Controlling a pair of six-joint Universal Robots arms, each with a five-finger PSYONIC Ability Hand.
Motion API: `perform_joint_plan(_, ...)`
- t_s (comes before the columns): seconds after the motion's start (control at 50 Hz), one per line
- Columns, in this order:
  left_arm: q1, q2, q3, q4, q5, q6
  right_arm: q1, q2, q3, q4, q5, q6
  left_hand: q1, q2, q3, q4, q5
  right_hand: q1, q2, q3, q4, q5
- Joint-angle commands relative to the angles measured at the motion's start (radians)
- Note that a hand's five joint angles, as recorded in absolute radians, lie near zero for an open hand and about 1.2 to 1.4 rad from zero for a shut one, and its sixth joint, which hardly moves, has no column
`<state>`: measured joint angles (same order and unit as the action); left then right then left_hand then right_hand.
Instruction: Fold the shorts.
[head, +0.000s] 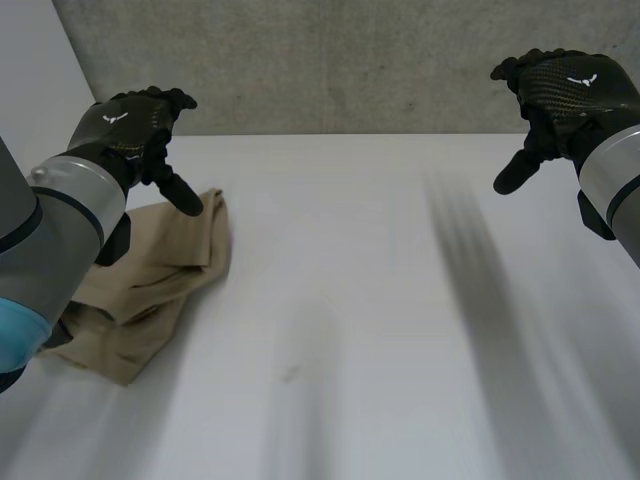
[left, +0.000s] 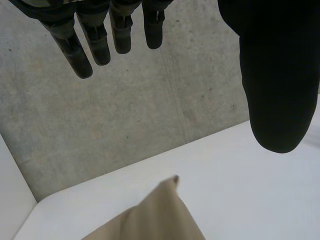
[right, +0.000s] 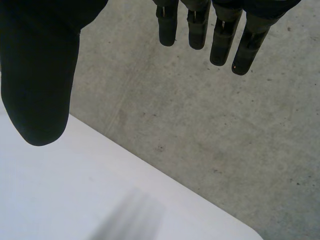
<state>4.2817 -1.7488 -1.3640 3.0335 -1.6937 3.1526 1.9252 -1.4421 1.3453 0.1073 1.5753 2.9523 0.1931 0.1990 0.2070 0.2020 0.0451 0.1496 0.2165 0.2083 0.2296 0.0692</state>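
Note:
The tan shorts (head: 150, 290) lie folded in a rumpled stack at the left side of the white table (head: 380, 300), partly hidden behind my left forearm. My left hand (head: 135, 125) hovers above their far edge, open, fingers (left: 95, 40) straight and the thumb apart, holding nothing. A corner of the shorts (left: 160, 215) shows below that palm. My right hand (head: 565, 95) hangs in the air over the table's far right, open and empty, its fingers (right: 220, 35) straight and pointing toward the wall.
A grey concrete wall (head: 350, 60) stands just behind the table's far edge. The table's far left corner (left: 40, 210) is rounded, close to the shorts.

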Motion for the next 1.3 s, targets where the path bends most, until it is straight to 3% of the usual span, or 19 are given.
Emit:
perform_joint_plan(0.02,0.001,-0.026,0.016,0.001,-0.001,0.009,0.001,0.005,0.000,0.000,-0.004,-0.007,-0.019,-0.024,-0.032,-0.027,-0.045,0.025,-0.042,-0.034,-0.055,-0.069)
perform_joint_plan(0.14,0.006,-0.078,0.036,-0.004,-0.001,0.130,0.005,0.031,0.000,0.009,-0.029,-0.102,0.009,0.003,-0.005,0.000,-0.018,0.025,-0.042,-0.034,-0.055,-0.069)
perform_joint_plan(0.28,0.003,-0.178,-0.004,-0.077,-0.036,0.461,0.006,0.065,0.009,0.011,-0.063,-0.229,0.000,-0.006,-0.014,-0.009,-0.027,0.025,-0.042,-0.034,-0.055,-0.069)
perform_joint_plan(0.42,-0.002,-0.236,-0.079,-0.093,-0.173,0.529,0.008,0.091,0.017,0.011,-0.067,-0.243,0.000,-0.006,-0.014,-0.009,-0.027,0.025,-0.042,-0.034,-0.055,-0.069)
perform_joint_plan(0.62,0.015,-0.288,-0.109,-0.084,-0.181,0.612,0.006,0.112,0.017,0.012,-0.066,-0.243,0.096,0.091,0.083,0.088,0.070,0.025,-0.042,-0.034,-0.055,-0.069)
perform_joint_plan(0.64,0.015,-0.310,-0.106,-0.079,-0.185,0.647,0.005,0.112,0.017,0.012,-0.064,-0.243,0.257,0.251,0.243,0.248,0.230,0.025,-0.042,-0.034,-0.055,-0.069)
perform_joint_plan(0.66,0.018,-0.323,-0.096,-0.064,-0.187,0.670,0.005,0.112,0.015,0.012,-0.063,-0.243,0.697,0.691,0.683,0.688,0.671,0.025,-0.042,-0.034,-0.055,-0.069)
perform_joint_plan(0.68,0.018,-0.324,-0.096,-0.064,-0.187,0.670,0.002,0.111,0.015,0.012,-0.064,-0.243,0.701,0.696,0.688,0.693,0.675,0.025,-0.042,-0.034,-0.055,-0.069)
perform_joint_plan(0.72,0.021,-0.325,-0.066,-0.013,-0.193,0.696,0.000,0.111,0.015,0.012,-0.064,-0.243,1.201,1.195,1.187,1.192,1.175,0.025,-0.042,-0.034,-0.055,-0.069)
perform_joint_plan(0.78,-0.011,-0.316,0.025,0.083,-0.218,0.708,-0.006,0.109,0.012,0.012,-0.064,-0.242,1.203,1.197,1.189,1.194,1.177,0.025,-0.042,-0.034,-0.055,-0.069)
perform_joint_plan(0.82,-0.043,-0.308,0.081,0.120,-0.227,0.692,-0.006,0.109,0.009,0.012,-0.064,-0.242,1.203,1.197,1.189,1.194,1.177,0.025,-0.042,-0.034,-0.055,-0.069)
perform_joint_plan(0.98,-0.317,-0.336,0.269,0.379,-0.227,0.613,-0.008,0.097,0.000,0.012,-0.063,-0.240,1.203,1.197,1.189,1.194,1.177,0.025,-0.042,-0.034,-0.055,-0.069)
perform_joint_plan(1.06,-0.429,-0.408,0.269,0.432,-0.219,0.615,-0.009,0.083,0.000,0.012,-0.064,-0.240,1.203,1.197,1.189,1.194,1.177,0.025,-0.042,-0.034,-0.055,-0.069)
perform_joint_plan(1.16,-0.490,-0.463,0.243,0.427,-0.218,0.612,-0.012,0.078,0.000,0.012,-0.064,-0.240,1.203,1.197,1.189,1.194,1.177,0.025,-0.042,-0.034,-0.055,-0.069)
perform_joint_plan(1.2,-0.526,-0.480,0.208,0.424,-0.216,0.609,-0.012,0.078,0.000,0.012,-0.064,-0.242,0.839,0.833,0.825,0.830,0.812,0.025,-0.042,-0.034,-0.055,-0.069)
perform_joint_plan(1.22,-0.548,-0.488,0.180,0.424,-0.213,0.609,-0.014,0.078,0.000,0.012,-0.066,-0.243,0.325,0.319,0.311,0.316,0.299,0.025,-0.042,-0.034,-0.055,-0.069)
perform_joint_plan(1.24,-0.553,-0.488,0.168,0.426,-0.213,0.612,-0.017,0.078,0.000,0.012,-0.066,-0.243,0.064,0.058,0.050,0.055,0.038,0.025,-0.042,-0.034,-0.055,-0.069)
perform_joint_plan(1.3,-0.548,-0.483,0.148,0.426,-0.215,0.615,-0.035,0.078,0.000,0.012,-0.066,-0.243,-0.019,-0.024,-0.032,-0.027,-0.045,0.025,-0.042,-0.034,-0.055,-0.069)
